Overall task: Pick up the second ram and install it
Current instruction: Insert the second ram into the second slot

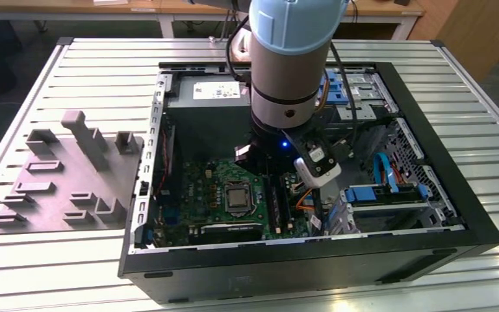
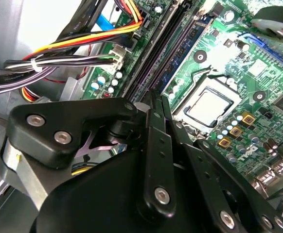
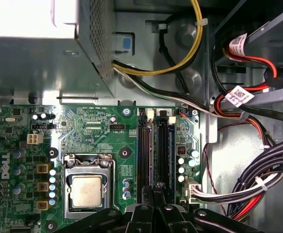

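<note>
Standing edge-on in a motherboard (image 1: 202, 181) slot, just below centre of the exterior view: second ram (image 1: 275, 200). Claw (image 3: 155, 190) drawn narrow, pinching its upper edge, inside the open computer case (image 1: 319, 257).

- Gripper (image 3: 154, 188): one, on one robot arm (image 1: 288, 65).
- Computer case (image 1: 319, 257): one, lying open around the gripper.
- Motherboard (image 3: 90, 121): one, beneath the gripper.
- Processor (image 3: 86, 191): one, in its socket just beside the gripper.
- Gold-topped square components (image 3: 42, 187): three in a row, beyond the processor from the gripper.
- Power supply box (image 1: 210, 97): one, grey, near the gripper.
- White cable tags (image 3: 238, 95): two.
- Holder tray (image 1: 59, 188): one, well apart from the gripper.
- Memory slots (image 3: 142, 145): under the gripper, count unclear.
</note>
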Robot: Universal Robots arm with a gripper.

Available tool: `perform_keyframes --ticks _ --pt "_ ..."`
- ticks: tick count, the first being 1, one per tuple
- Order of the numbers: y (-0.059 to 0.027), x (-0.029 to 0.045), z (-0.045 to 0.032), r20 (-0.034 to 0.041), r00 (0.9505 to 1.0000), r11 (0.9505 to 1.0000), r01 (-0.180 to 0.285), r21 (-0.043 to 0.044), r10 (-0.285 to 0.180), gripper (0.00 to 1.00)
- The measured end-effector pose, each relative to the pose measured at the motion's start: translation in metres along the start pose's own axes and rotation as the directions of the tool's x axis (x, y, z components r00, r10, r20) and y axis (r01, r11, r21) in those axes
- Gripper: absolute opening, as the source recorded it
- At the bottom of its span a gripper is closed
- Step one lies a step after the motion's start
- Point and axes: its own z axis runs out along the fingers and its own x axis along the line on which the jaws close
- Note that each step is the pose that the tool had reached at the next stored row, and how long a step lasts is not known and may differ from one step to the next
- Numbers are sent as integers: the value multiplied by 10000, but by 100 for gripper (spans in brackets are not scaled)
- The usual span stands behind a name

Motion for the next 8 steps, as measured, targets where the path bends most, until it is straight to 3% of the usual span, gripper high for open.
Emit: perform_keyframes --ticks 8 --pt "-6 2 26 1 10000 10000 -1 -2 1 11"
